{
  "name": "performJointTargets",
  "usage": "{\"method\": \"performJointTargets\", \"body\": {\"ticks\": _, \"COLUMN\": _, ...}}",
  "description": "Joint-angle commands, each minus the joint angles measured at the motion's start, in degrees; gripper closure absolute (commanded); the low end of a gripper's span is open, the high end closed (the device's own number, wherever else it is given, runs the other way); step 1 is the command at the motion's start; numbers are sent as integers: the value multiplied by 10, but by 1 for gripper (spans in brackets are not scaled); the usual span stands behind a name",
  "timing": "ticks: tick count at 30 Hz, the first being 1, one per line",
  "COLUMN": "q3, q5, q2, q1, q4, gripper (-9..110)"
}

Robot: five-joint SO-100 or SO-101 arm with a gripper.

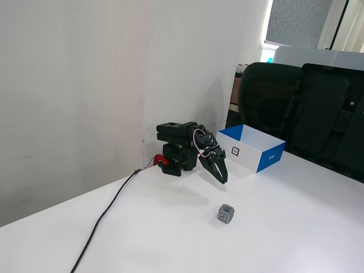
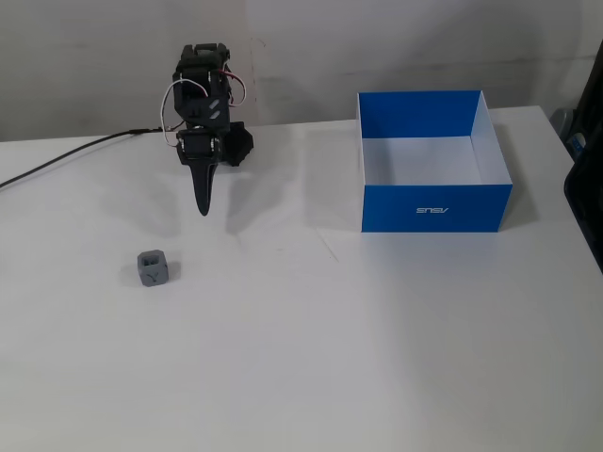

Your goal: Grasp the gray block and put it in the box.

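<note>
The gray block [image 1: 226,214] is a small cube with a dark four-square mark, resting on the white table; it also shows in the other fixed view [image 2: 154,268]. The box [image 1: 267,157] has blue sides and a white panel with a small square label; in the other fixed view [image 2: 435,206] its blue front faces the camera and its white interior is bare. My black gripper [image 1: 223,177] hangs folded near the arm's base, jaws together and empty, pointing down at the table. In the other fixed view the gripper [image 2: 203,210] is above and right of the block, apart from it.
A black cable [image 1: 108,215] runs from the arm's base across the table toward the near left edge. Black chairs [image 1: 301,102] stand behind the table's far edge. A white wall is behind the arm.
</note>
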Motion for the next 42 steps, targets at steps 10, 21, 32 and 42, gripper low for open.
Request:
{"method": "performJointTargets", "body": {"ticks": 10, "q3": 31, "q5": 5, "q2": 10, "q1": -3, "q4": -4, "gripper": 101}}
{"method": "performJointTargets", "body": {"ticks": 21, "q3": -60, "q5": -2, "q2": -18, "q1": -26, "q4": 51, "gripper": 101}}
{"method": "performJointTargets", "body": {"ticks": 32, "q3": -322, "q5": -4, "q2": -381, "q1": -79, "q4": 37, "gripper": 101}}
{"method": "performJointTargets", "body": {"ticks": 42, "q3": -482, "q5": -87, "q2": -516, "q1": -128, "q4": 114, "gripper": 101}}
